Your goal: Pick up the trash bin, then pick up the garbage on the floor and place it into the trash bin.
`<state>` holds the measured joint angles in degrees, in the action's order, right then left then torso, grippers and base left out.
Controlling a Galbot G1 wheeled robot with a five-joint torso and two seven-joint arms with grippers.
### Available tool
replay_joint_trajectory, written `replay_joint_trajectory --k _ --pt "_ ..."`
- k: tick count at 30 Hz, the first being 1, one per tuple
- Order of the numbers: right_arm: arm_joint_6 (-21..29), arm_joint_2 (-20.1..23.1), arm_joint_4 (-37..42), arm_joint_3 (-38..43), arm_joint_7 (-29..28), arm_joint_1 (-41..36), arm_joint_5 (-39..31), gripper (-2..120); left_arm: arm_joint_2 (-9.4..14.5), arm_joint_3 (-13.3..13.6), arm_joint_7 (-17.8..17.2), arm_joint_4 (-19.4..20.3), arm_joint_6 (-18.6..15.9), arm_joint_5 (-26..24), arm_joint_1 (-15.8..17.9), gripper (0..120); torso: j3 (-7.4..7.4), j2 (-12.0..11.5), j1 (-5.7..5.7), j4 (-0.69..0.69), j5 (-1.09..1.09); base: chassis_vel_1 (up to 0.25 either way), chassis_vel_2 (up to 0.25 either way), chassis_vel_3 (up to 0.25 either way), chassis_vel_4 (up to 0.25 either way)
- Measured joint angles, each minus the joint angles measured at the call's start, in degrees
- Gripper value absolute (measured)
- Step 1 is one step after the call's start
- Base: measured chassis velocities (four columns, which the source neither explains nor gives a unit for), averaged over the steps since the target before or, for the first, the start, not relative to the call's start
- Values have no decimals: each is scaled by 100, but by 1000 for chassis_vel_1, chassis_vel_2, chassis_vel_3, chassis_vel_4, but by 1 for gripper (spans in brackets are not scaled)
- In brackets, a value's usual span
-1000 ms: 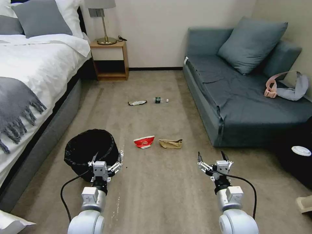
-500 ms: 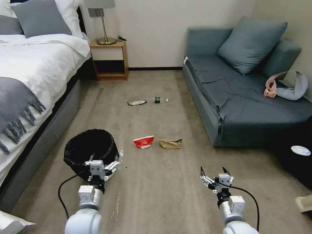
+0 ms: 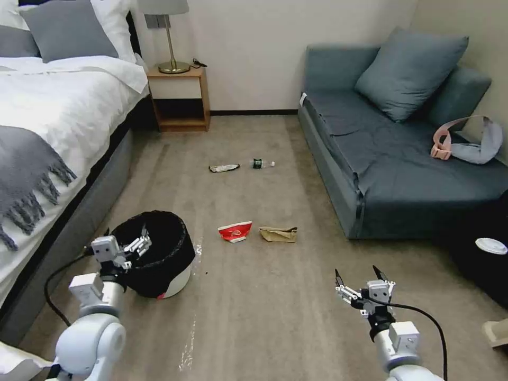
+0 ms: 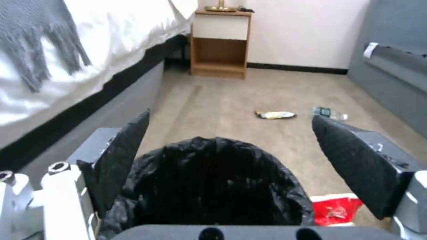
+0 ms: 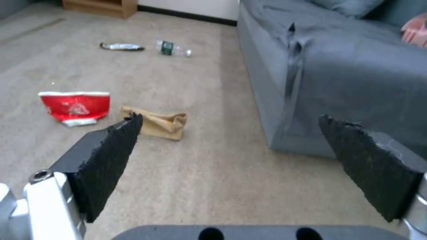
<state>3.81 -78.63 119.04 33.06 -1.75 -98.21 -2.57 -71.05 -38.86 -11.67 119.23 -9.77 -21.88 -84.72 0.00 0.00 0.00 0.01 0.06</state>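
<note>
The trash bin point(image 3: 161, 256), white with a black bag liner, stands on the carpet beside the bed. My left gripper point(image 3: 126, 234) hangs open over its near left rim; in the left wrist view the bin point(image 4: 218, 186) sits just below and between the spread fingers point(image 4: 122, 156). The garbage lies on the floor: a flattened red cup point(image 3: 234, 231), a brown paper bag point(image 3: 278, 234), and farther off a wrapper point(image 3: 224, 168) and a small bottle point(image 3: 262, 163). My right gripper point(image 3: 357, 273) is open and holds nothing, well above bare carpet short of the brown bag point(image 5: 158, 125) and the red cup point(image 5: 75, 106).
A bed point(image 3: 47, 132) runs along the left and a grey sofa point(image 3: 402, 159) along the right, with a pink-and-grey strap item point(image 3: 465, 140) on it. A nightstand point(image 3: 179, 98) stands at the far wall. A dark low table with a white lid point(image 3: 490, 245) is at the right edge.
My left arm has swung left, taking its gripper from the bin's near right side to its near left rim. The right gripper has drawn back toward me.
</note>
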Motion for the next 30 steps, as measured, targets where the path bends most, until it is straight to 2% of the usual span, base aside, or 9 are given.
replay_joint_trajectory --k 6,9,13,16,18,19,22,28,30 --pt "-174 -123 -213 -46 -16 -38 117 100 93 -79 -343 -270 -130 59 60 93 0 0 0 -1 -5 0 0 0 0" --pt "-273 -156 -332 -56 -30 -48 144 100 302 -164 -492 -571 -260 60 206 84 0 0 0 0 -6 0 0 0 0" --pt "-329 -158 -415 -55 -40 -39 163 100 450 -197 -537 -722 -325 25 366 84 0 0 0 0 -7 0 0 0 0" --pt "-386 -157 -521 -52 -51 -7 175 100 583 -183 -610 -782 -588 -197 609 83 0 0 0 0 -6 0 0 0 0" --pt "-435 -145 -613 -53 -77 39 189 100 702 -91 -670 -808 -997 -363 859 83 0 0 0 0 -7 0 0 0 0" --pt "-435 -145 -613 -53 -77 39 189 100 702 -91 -670 -808 -997 -363 859 83 0 0 0 0 -7 0 0 0 0" --pt "-558 -100 -701 -39 -99 119 255 100 902 66 -812 -895 -1788 -424 1250 84 0 0 0 -1 -6 0 0 0 0" --pt "-756 -114 -743 -9 -112 134 243 100 968 209 -965 -1279 -2099 -487 1575 84 0 0 0 -1 -5 0 0 0 0" --pt "-893 -118 -771 23 -115 115 236 100 948 296 -1019 -1688 -2123 -452 1708 84 0 0 0 -1 -6 0 0 0 0"
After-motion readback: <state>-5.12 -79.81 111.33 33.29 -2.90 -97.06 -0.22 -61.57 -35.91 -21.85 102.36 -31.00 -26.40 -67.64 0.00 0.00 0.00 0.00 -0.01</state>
